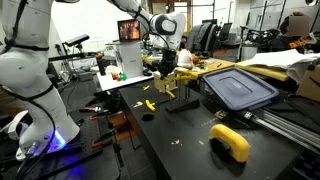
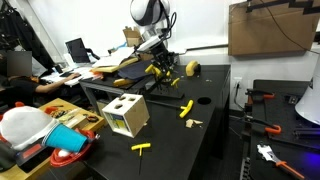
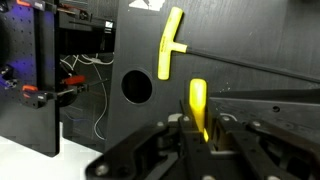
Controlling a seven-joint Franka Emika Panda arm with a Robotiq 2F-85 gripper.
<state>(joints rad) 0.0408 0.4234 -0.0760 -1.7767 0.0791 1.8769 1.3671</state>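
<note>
My gripper (image 3: 199,128) is shut on a yellow plastic piece (image 3: 198,105) that sticks up between the fingers in the wrist view. It hangs above the black table in both exterior views (image 1: 168,72) (image 2: 163,68). A yellow T-shaped piece (image 3: 170,44) lies on the table below it, beside a round hole (image 3: 136,84); it also shows in both exterior views (image 1: 150,104) (image 2: 186,109). A small yellow piece (image 1: 146,87) lies farther back.
A dark blue bin lid (image 1: 238,86) and a yellow arch block (image 1: 231,140) lie on the table. A wooden shape-sorter box (image 2: 127,115) and another yellow T piece (image 2: 142,148) sit near an edge. Flat wood scraps lie by the T piece beside the round hole. Clamps, cables and monitors surround the table.
</note>
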